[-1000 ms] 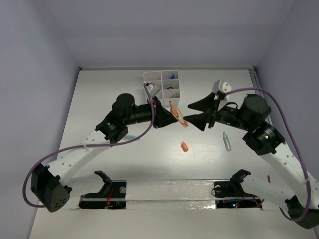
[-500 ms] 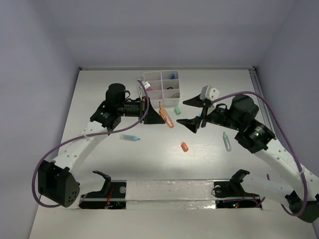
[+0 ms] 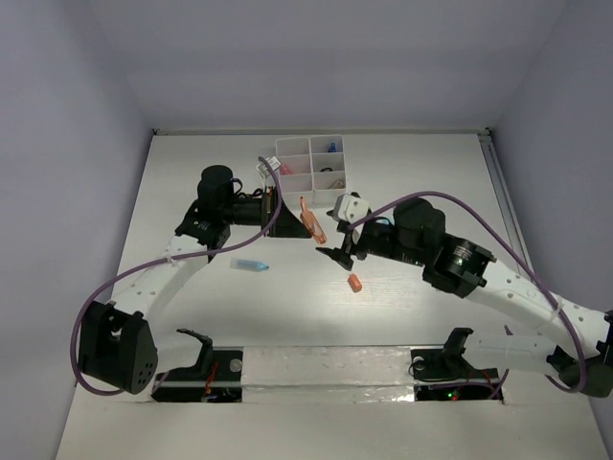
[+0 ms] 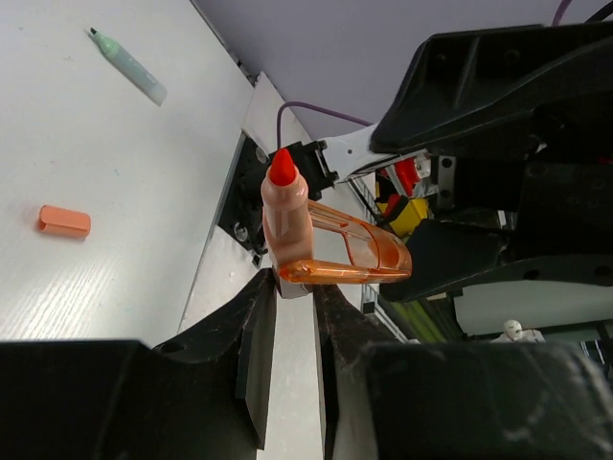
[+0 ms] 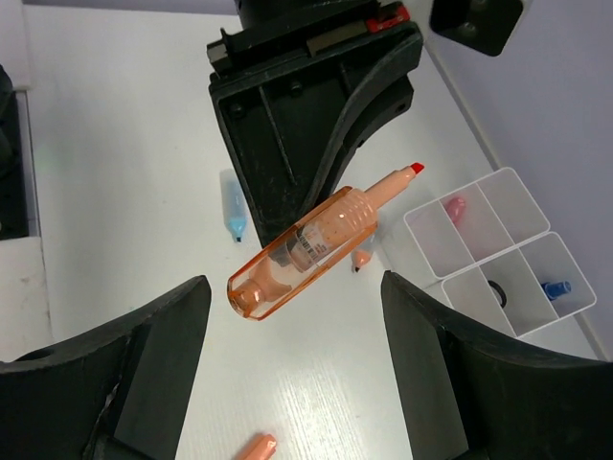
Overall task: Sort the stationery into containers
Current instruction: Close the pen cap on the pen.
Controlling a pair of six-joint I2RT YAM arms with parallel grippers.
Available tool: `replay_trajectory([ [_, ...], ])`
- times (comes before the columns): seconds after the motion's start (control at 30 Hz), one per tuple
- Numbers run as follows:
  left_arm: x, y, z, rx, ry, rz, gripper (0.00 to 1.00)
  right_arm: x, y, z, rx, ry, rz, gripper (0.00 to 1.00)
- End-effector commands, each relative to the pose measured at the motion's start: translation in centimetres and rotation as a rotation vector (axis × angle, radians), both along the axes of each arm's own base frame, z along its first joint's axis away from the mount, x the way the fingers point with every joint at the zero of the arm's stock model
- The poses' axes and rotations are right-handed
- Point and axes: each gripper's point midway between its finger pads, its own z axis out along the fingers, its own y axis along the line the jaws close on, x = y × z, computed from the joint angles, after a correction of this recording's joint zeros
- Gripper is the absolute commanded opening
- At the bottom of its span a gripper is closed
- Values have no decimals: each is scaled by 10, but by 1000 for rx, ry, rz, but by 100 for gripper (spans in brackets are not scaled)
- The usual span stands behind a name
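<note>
desk (image 3: 431,163): white, carries the box and the loose stationery.
left arm (image 3: 163,278): comes in from the left, wrist ends just on the near side of the box.
right arm (image 3: 460,268): comes in from the right, wrist also just near-side of the box, facing the left arm.
box (image 3: 311,165): white, six compartments, sits toward the far edge of the desk.
left tool (image 4: 292,285): closed on the orange marker, fingers pinching its barrel.
right tool (image 5: 292,281): wide open, one finger on each side of the orange marker's butt end, no contact visible.
orange marker (image 5: 316,240): clear orange barrel, bare red tip, held off the desk just near-side of the box, tilted, tip toward the box.
blue marker (image 3: 252,264): flat on the desk, near-left of the box, well apart from it.
green marker (image 4: 129,67): flat on the desk, seen only in the left wrist view; cannot place it against the box.
orange bit (image 3: 354,283): flat on the desk, near-side of the box, farther from it than the held marker, just beside the right tool.
pink item (image 5: 452,206): inside the box, middle-left compartment.
black ring (image 5: 495,287): inside the box, middle-right compartment; too small to tell what it belongs to.
blue-capped item (image 5: 556,286): inside the box, far-right compartment, next to the black ring's.
</note>
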Motion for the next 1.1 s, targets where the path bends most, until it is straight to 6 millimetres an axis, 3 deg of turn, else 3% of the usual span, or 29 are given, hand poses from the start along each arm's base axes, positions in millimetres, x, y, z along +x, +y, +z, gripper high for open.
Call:
replay_trajectory([
  [0.0, -5, 1, 16, -42, -62, -38, 0, 8, 1, 9, -25, -54, -60, 78],
  [0.13, -4, 1, 15, -41, -55, -38, 0, 1, 8, 5, -44, -45, -29, 73],
  [0.2, -3, 1, 15, -40, -52, -38, 0, -2, 11, 7, -41, -57, -28, 60],
  [0.23, -3, 1, 14, -39, -48, -40, 0, -1, 10, 10, -36, -63, -34, 47],
  [0.3, -3, 0, 13, -38, -49, -38, 0, 0, 8, 13, -27, -72, -45, 36],
  [0.47, -3, 1, 10, -34, -43, -37, 0, -1, 6, 24, 17, -86, -54, 26],
  [0.53, -2, 0, 7, -31, -34, -35, 0, -1, 6, 27, 30, -88, -54, 26],
  [0.63, -2, 0, 5, -27, -28, -35, 0, -1, 6, 27, 26, -84, -56, 37],
  [0.93, -6, -3, 2, -16, -34, -50, 0, 3, 8, 33, 23, -90, -67, 52],
  [1.07, -6, -3, 1, -14, -26, -50, 0, 3, 10, 31, 14, -84, -59, 53],
])
